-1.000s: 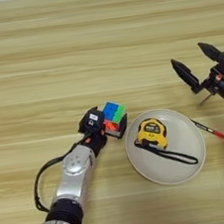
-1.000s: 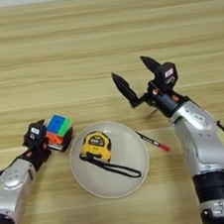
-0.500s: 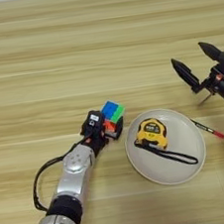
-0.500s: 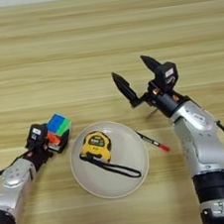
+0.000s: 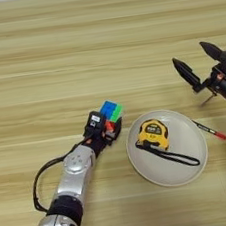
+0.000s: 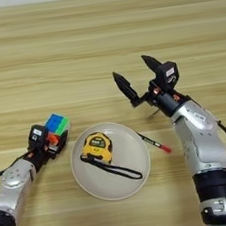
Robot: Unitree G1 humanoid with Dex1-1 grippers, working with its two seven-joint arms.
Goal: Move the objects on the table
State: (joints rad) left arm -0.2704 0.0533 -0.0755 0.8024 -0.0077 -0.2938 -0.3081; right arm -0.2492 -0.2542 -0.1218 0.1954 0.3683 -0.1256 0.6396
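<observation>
Left of the plate [image 6: 113, 185] on the wooden surface [image 5: 76, 49], the left pincer [image 5: 106, 131] apparently grips the puzzle cube [image 5: 111, 116], tilted but still resting on the table, while the right pincer [image 6: 139, 76], fingers spread and empty, hovers idle above the red-tipped pen [image 6: 154, 143]

Multicoloured puzzle cube [image 5: 111, 116], tilted, rests on wooden table [image 5: 77, 54].

On the table [image 5: 76, 49], a plate [image 5: 193, 167] sits near the front, right of centre, with a tape measure [image 5: 153, 132] lying in it. A puzzle cube [image 5: 111, 113] lies just left of the plate. A pen [image 5: 210, 129] lies just beside the plate's right rim.
</observation>
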